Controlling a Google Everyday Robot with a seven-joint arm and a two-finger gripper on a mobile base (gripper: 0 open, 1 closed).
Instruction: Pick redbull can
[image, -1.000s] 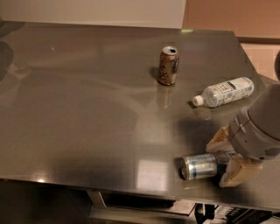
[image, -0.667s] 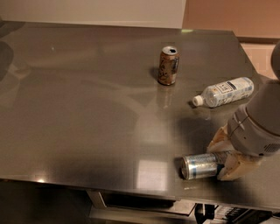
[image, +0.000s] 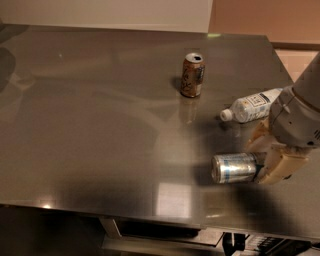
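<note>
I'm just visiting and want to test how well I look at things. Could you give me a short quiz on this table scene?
1. True or false: the redbull can stands upright.
2. Multiple choice: the gripper is at A) the brown can, B) the redbull can, C) the plastic bottle.
3. How many drink containers are on the table?

Key:
1. False: it is held sideways in the gripper, above the table.
2. B.
3. Two: one can and one bottle.
</note>
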